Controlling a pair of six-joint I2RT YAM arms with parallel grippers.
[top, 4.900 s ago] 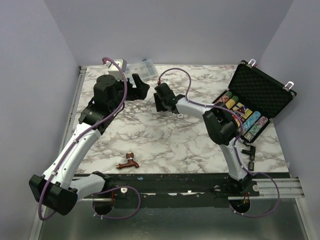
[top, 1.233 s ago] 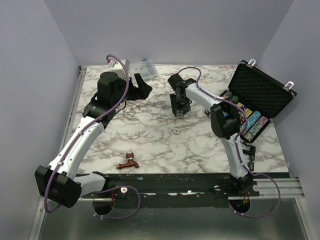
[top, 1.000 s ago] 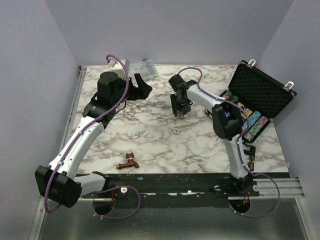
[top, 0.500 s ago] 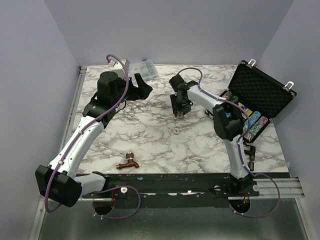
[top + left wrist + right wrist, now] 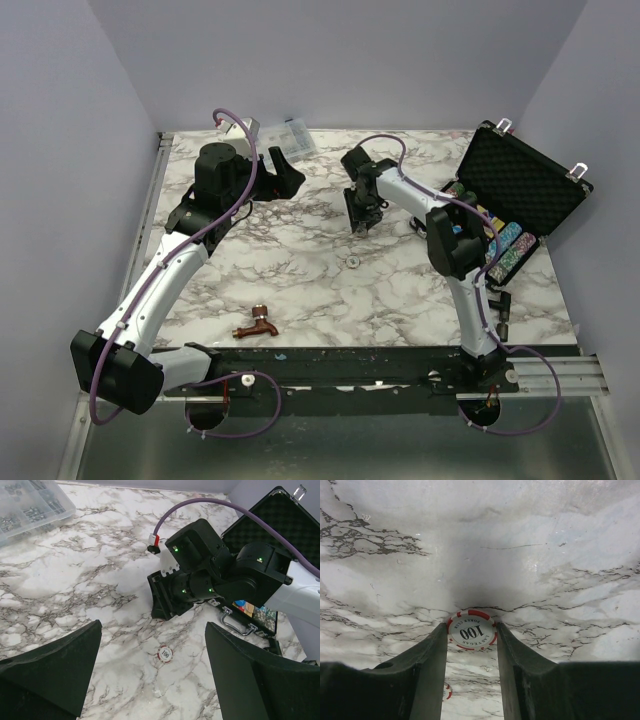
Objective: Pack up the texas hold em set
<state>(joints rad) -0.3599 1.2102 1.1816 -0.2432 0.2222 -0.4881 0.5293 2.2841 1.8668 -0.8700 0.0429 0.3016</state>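
The hold em case [image 5: 524, 182] lies open at the right, its foam lid tilted back, with multicoloured chip rows [image 5: 497, 247] in the base. My right gripper [image 5: 360, 221] hangs over the table's middle, left of the case, shut on a red-and-white "100" chip [image 5: 471, 631] pinched edge to edge between the fingertips [image 5: 432, 645]. A second "100" chip [image 5: 352, 261] lies flat on the marble just nearer; it also shows in the left wrist view [image 5: 165, 653]. My left gripper [image 5: 287, 177] is open and empty, raised at the back left and facing the right gripper. The case's silver handle [image 5: 235, 622] shows too.
A clear plastic compartment box [image 5: 286, 136] sits at the back edge behind the left gripper. A copper faucet [image 5: 257, 325] lies near the front edge. Small black pieces [image 5: 498, 308] lie in front of the case. Grey walls close in three sides.
Since 4.9 s ago my right gripper has swung right, towards the case, and a chip now lies on the marble. Over the last second it has edged slightly right. The left arm is still.
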